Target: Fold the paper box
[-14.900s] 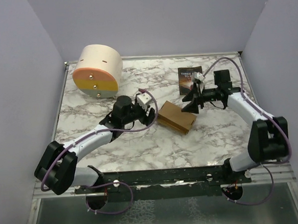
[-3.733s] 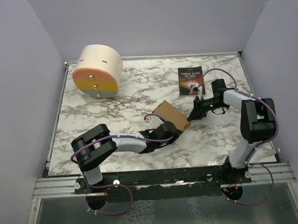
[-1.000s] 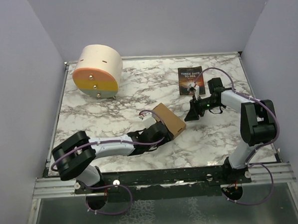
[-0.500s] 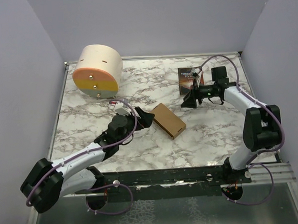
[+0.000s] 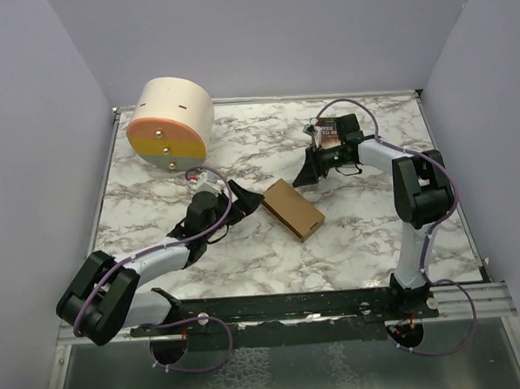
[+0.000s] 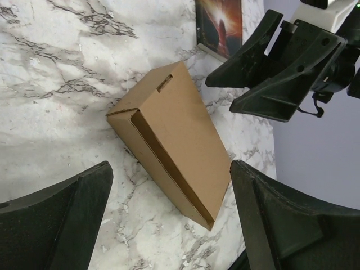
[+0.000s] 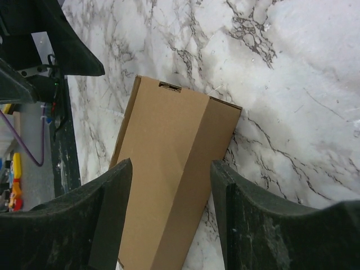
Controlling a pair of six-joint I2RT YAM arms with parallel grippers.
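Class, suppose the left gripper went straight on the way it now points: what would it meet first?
Most likely the paper box, lying just ahead of the open left gripper. Whether the gripper is high enough to pass over it is unclear.

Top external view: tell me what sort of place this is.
Probably a robot test cell: plain lavender walls enclose a marble-patterned table, a black rail runs along its near edge, and the paper box lies there as a prop.

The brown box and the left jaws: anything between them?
Only bare marble tabletop separates the paper box from the left jaws; the left wrist view shows it.
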